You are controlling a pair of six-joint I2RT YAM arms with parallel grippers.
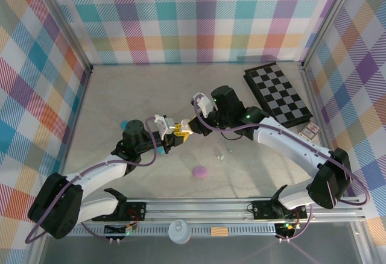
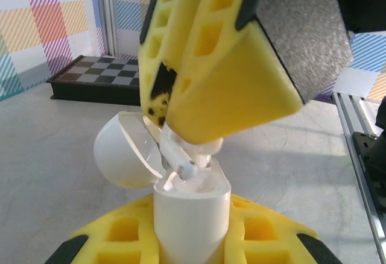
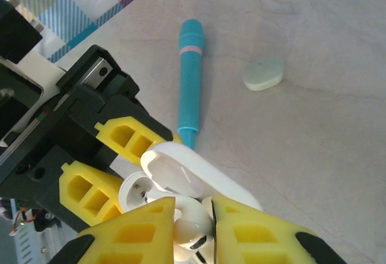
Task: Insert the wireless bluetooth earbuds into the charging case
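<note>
Over the middle of the table, seen from above, we count two arms meeting tip to tip: the left gripper and the right gripper. One purple case lies nearer than them. Two tiny pale specks lie just right of it, too small to name. One checkerboard sits far right.

From the left wrist, we see the left gripper clamping one white case upright between its two yellow fingers, the lid swung open. The right gripper hangs above it, pinched on one white earbud. The stem slants down at the case's open mouth; whether it is seated we cannot tell.

From the right wrist, we see the right gripper narrow around that earbud, right over the white case held by the left gripper. Beyond lie one teal pen and one mint case, apart from each other.
</note>
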